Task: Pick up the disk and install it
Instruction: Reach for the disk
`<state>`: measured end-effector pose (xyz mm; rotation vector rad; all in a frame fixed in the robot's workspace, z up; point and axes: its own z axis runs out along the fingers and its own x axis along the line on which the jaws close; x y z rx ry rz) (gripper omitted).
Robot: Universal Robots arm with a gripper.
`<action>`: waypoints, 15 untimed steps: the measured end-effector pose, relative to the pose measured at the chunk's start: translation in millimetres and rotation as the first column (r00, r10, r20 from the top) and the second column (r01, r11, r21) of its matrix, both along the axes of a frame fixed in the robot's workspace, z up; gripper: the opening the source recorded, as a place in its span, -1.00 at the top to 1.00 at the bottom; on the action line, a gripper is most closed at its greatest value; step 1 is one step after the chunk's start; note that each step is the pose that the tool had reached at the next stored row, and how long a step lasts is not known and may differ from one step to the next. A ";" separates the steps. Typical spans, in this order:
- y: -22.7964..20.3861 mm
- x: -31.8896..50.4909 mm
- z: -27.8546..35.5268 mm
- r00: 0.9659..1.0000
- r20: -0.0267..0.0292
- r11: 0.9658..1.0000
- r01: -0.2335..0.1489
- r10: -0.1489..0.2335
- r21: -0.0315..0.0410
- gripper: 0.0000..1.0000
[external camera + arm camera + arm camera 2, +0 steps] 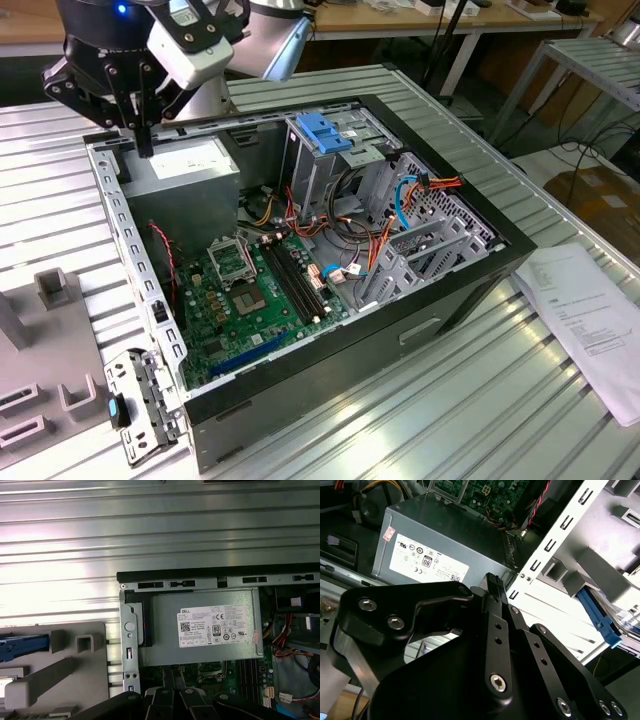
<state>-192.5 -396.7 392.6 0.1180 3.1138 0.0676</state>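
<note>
The black gripper [145, 142] hangs over the open black computer case [350, 362] at its eleven o'clock corner, jaws together and empty. The blue-railed silver disk [598, 616] lies in the grey plastic holder [85, 677] outside the case, presumably staged for pickup.

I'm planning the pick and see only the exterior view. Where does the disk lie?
Observer: In the first wrist view the disk lies in the grey fixture, outside the computer case, blue side rail showing.
Operator: Does the gripper hold anything?
Observer: No. In the second wrist view the gripper is shut and empty, close to the power supply.
</note>
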 end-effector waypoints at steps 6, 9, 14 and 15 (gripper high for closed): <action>0.0 -3.1 -0.5 1.000 -0.001 1.000 0.000 0.000 0.000 0.79; 0.0 -5.0 -0.7 1.000 -0.002 1.000 0.000 0.000 0.000 0.79; 0.0 -8.6 -1.2 1.000 -0.003 1.000 0.000 0.000 0.000 0.79; 0.0 -9.7 -1.3 1.000 -0.003 1.000 0.000 0.000 0.000 0.79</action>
